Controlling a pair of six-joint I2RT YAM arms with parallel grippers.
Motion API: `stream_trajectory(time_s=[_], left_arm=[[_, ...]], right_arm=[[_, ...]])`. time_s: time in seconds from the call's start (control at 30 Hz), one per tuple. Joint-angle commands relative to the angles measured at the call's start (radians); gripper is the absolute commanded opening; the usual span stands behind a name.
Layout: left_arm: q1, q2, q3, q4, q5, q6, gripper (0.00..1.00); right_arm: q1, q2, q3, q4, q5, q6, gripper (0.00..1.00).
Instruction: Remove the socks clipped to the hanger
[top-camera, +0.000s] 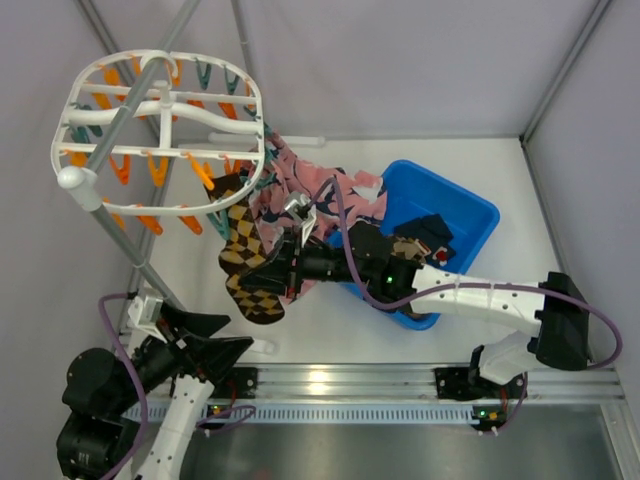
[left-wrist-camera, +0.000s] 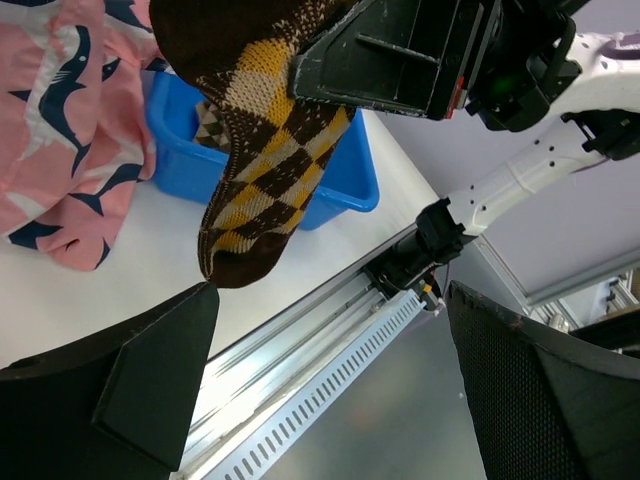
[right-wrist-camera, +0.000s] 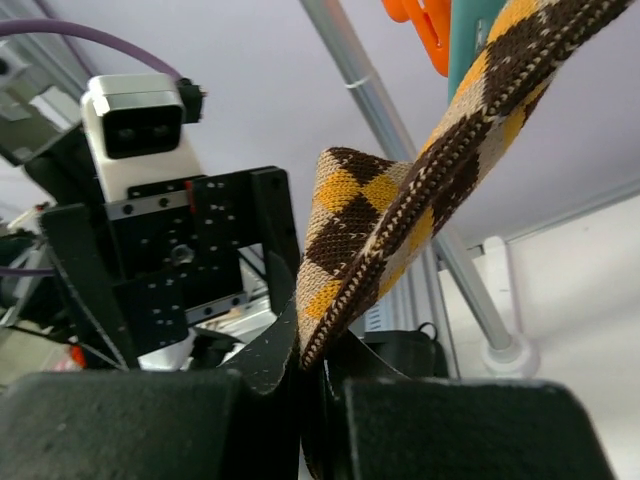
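Note:
The white oval hanger (top-camera: 160, 100) hangs at the upper left, with orange and teal clips. At its near right edge are a brown-and-yellow checkered sock (top-camera: 243, 245) and a pink cloth (top-camera: 320, 190) with navy marks. My right gripper (top-camera: 264, 270) is shut on a checkered sock (right-wrist-camera: 390, 220), whose edge is pinched between its fingers (right-wrist-camera: 270, 350) below an orange clip (right-wrist-camera: 420, 25) and a teal clip (right-wrist-camera: 470, 40). My left gripper (top-camera: 238, 333) stands wide open and holds nothing, near the front rail. In the left wrist view the checkered sock (left-wrist-camera: 265, 170) and a pink cloth show above it.
A blue bin (top-camera: 480, 215) at centre right holds a dark sock (top-camera: 430, 228) and a checkered one (top-camera: 410, 248). The grey pole (top-camera: 130, 240) slants down past the hanger to a foot on the table. A metal rail (top-camera: 330, 385) runs along the front edge. The right arm (top-camera: 480, 298) reaches across the bin.

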Motion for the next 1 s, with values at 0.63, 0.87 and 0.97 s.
stream_trajectory(time_s=[0.63,0.87,0.97], left_arm=[[0.014,-0.022,-0.086,0.161,0.103,0.016,0.98],[0.015,-0.053,-0.062,0.158,0.04,0.019,0.98],[0.014,-0.075,-0.023,0.16,-0.024,0.031,0.98]], right_arm=[[-0.001,0.184,0.054,0.501,-0.229,0.453,0.0],[-0.003,0.114,0.026,0.416,-0.223,0.412,0.0],[-0.003,0.074,0.011,0.34,-0.218,0.38,0.0]])
